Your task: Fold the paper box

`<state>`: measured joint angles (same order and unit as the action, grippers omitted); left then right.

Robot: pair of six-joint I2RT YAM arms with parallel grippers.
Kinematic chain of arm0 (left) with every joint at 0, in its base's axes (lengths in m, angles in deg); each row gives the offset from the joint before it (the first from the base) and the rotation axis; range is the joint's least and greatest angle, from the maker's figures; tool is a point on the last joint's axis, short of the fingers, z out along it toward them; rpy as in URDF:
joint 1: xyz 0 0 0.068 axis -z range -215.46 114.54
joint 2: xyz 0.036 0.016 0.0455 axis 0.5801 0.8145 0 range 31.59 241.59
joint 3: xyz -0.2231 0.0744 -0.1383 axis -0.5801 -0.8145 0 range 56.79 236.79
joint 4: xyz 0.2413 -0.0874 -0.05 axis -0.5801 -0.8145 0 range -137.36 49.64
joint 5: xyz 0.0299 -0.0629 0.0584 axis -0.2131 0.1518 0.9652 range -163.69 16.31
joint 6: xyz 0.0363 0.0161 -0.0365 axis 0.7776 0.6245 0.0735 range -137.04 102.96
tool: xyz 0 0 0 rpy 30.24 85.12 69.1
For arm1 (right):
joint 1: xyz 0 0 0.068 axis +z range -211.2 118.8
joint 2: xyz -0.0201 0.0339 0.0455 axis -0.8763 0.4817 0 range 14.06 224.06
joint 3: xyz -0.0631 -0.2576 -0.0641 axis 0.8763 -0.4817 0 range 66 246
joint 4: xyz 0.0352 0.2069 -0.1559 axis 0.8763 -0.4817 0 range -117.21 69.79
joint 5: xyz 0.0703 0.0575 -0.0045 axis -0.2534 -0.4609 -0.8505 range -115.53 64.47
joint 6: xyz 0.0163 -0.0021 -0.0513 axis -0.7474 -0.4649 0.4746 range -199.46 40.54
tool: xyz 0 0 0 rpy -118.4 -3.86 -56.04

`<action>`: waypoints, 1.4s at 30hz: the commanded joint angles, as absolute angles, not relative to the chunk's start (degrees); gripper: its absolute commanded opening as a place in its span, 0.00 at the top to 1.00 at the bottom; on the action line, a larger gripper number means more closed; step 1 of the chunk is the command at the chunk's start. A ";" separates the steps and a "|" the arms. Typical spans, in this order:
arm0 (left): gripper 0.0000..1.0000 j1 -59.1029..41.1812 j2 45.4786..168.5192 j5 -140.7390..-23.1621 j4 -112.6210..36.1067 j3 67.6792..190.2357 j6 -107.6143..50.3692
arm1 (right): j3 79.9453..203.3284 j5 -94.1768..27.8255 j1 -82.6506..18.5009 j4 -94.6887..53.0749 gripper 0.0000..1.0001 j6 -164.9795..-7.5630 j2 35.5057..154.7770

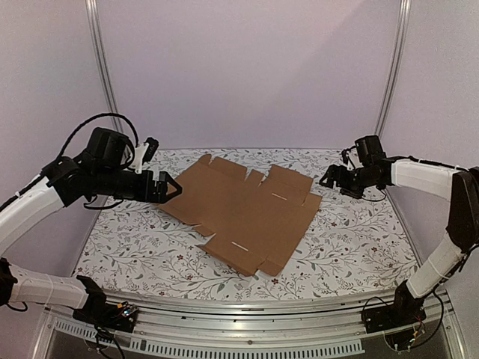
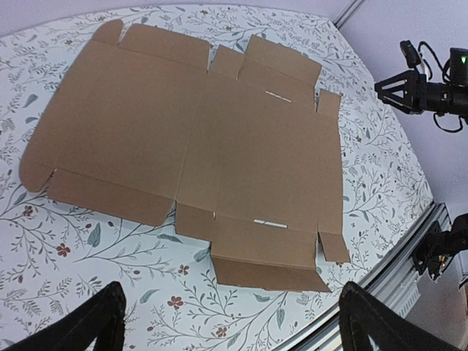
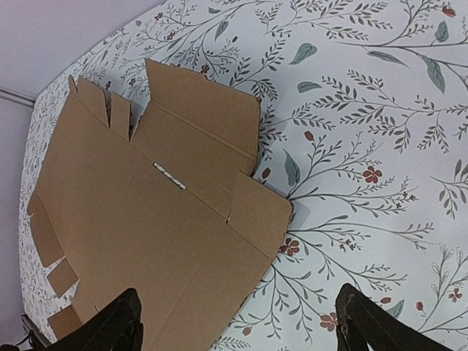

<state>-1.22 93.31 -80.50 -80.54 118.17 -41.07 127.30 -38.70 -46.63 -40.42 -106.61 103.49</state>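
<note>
The paper box (image 1: pixel 239 209) is a flat brown cardboard sheet with flaps, tabs and slits, lying unfolded in the middle of the floral table; it also fills the left wrist view (image 2: pixel 197 139) and the right wrist view (image 3: pixel 153 227). My left gripper (image 1: pixel 171 188) hovers open beside the sheet's left edge, nothing between its fingers (image 2: pixel 95 322). My right gripper (image 1: pixel 329 179) hangs open just off the sheet's right corner, its fingertips (image 3: pixel 365 322) above the cardboard edge and the cloth, holding nothing.
The table wears a white cloth with a leaf and flower print (image 1: pixel 352 247). A metal rail (image 1: pixel 247 314) runs along the near edge by the arm bases. Pale walls with two upright posts (image 1: pixel 101 67) close the back.
</note>
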 commanded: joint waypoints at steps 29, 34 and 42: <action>0.01 -0.22 94.29 -78.32 -82.68 119.68 -41.06 | 122.13 -49.44 -49.42 -14.23 0.49 -112.69 124.50; 0.01 -0.22 94.39 -78.35 -83.11 120.23 -41.04 | 121.20 -50.91 -49.38 -11.18 0.53 -113.16 125.56; 0.00 -0.22 94.94 -78.37 -83.42 121.15 -40.68 | 119.62 -53.42 -49.43 -5.28 0.63 -115.05 126.33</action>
